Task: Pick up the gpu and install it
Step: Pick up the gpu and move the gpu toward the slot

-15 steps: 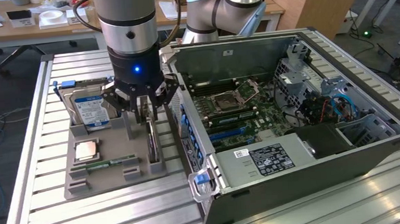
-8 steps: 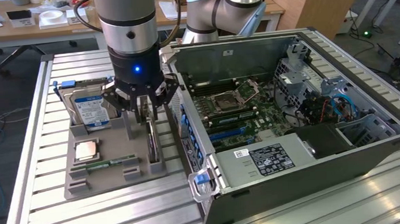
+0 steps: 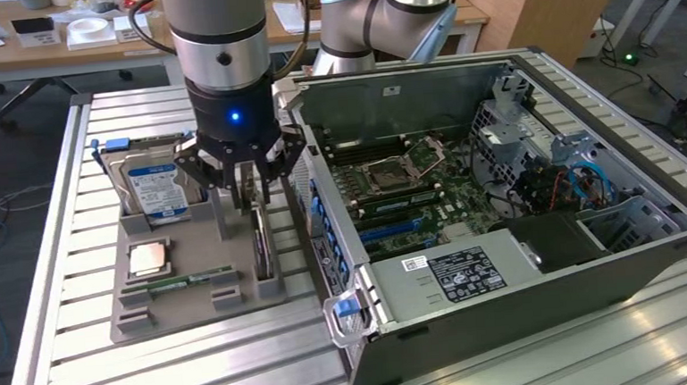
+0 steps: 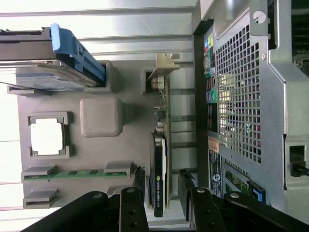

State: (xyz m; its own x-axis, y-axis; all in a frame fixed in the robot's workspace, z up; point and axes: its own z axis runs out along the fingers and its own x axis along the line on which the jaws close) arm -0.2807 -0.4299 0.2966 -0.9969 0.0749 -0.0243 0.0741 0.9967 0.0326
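The gpu (image 3: 261, 248) stands on edge in a slot of the grey holder tray (image 3: 137, 323), beside the computer case. In the wrist view the gpu (image 4: 159, 159) is a thin dark card with a green board edge, and its silvery bracket (image 4: 162, 67) is at the far end. My gripper (image 3: 246, 197) hangs straight above the card's far half. Its black fingers (image 4: 140, 182) stand open on either side of the gpu's dark cooler, with a gap on each side. My gripper (image 4: 162, 187) holds nothing.
The tray also carries a hard drive (image 3: 156, 188) with a blue-white label, a square processor (image 3: 148, 256) and a green memory stick (image 3: 194, 279). The open computer case (image 3: 502, 236) with its motherboard (image 3: 403, 193) lies close on the exterior view's right. Everything rests on a slatted metal table (image 3: 80, 370).
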